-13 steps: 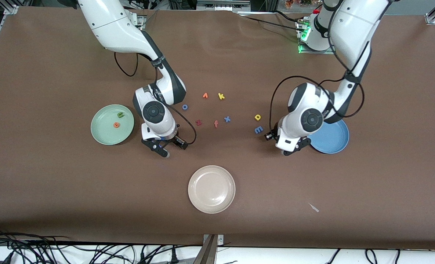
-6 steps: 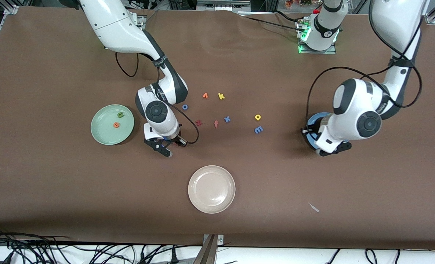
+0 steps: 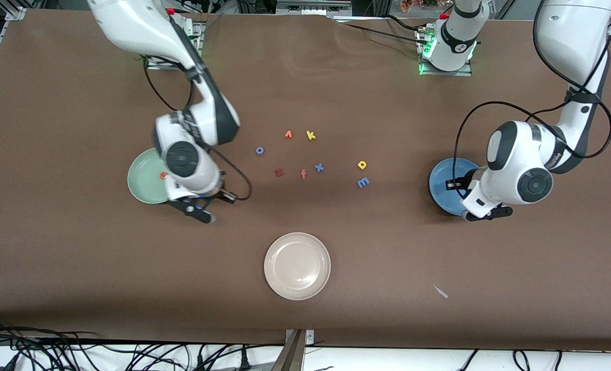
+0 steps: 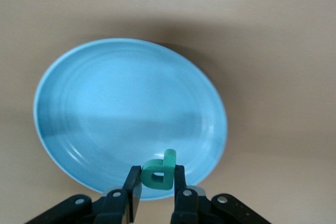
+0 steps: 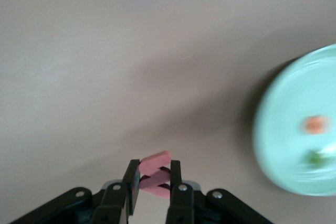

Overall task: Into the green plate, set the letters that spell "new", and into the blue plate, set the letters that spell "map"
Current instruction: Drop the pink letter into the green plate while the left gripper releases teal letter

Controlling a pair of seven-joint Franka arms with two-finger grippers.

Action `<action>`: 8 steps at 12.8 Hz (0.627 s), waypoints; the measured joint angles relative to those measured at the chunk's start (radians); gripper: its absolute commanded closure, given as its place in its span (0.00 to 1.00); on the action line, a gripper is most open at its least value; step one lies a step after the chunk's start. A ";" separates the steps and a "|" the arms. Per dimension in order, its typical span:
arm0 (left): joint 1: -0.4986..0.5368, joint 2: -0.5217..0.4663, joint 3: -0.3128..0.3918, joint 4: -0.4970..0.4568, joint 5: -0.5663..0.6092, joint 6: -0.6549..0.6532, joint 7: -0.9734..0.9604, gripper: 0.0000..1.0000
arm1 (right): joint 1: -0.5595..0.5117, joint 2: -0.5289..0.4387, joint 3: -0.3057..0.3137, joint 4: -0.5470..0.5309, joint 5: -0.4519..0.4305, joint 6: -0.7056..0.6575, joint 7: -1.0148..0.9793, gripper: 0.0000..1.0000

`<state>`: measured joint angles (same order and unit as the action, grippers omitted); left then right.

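Cream-white plate (image 3: 297, 266): empty, nearest the front camera.
Right gripper (image 5: 153, 182): clamped on the salmon-red "w" (image 5: 154, 174), over bare table just beside the green plate (image 3: 143, 181).
Green plate: pale mint, raised rim, holds the orange "e" (image 5: 315, 124) and olive "n" (image 5: 315, 157).
Left gripper (image 4: 157, 184): pinching the teal "p" (image 4: 159, 173) over the blue plate (image 4: 105, 114).
Blue "m" (image 3: 363, 182), yellow "a" (image 3: 362, 165): on the table, farther from the front camera than the cream-white plate.
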<state>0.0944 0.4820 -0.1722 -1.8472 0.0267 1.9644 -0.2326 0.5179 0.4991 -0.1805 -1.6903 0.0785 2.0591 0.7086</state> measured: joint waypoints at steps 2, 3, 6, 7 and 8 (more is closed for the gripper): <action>0.038 0.015 0.001 0.000 0.033 0.001 0.043 0.77 | -0.045 -0.108 -0.100 -0.068 0.037 -0.106 -0.255 0.99; 0.056 0.027 0.001 0.000 0.052 0.004 0.056 0.72 | -0.058 -0.142 -0.162 -0.111 0.045 -0.125 -0.377 0.99; 0.081 0.053 0.001 0.000 0.055 0.018 0.089 0.25 | -0.087 -0.150 -0.263 -0.251 0.052 -0.022 -0.583 0.96; 0.082 0.053 0.000 0.000 0.055 0.019 0.092 0.00 | -0.094 -0.138 -0.268 -0.319 0.053 0.075 -0.608 0.96; 0.082 0.053 -0.002 0.003 0.055 0.019 0.092 0.00 | -0.096 -0.124 -0.268 -0.389 0.053 0.172 -0.614 0.91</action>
<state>0.1768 0.5352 -0.1743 -1.8438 0.0819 1.9839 -0.1406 0.4215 0.3752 -0.4481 -2.0790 0.1314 2.2310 0.0948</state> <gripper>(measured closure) 0.586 0.736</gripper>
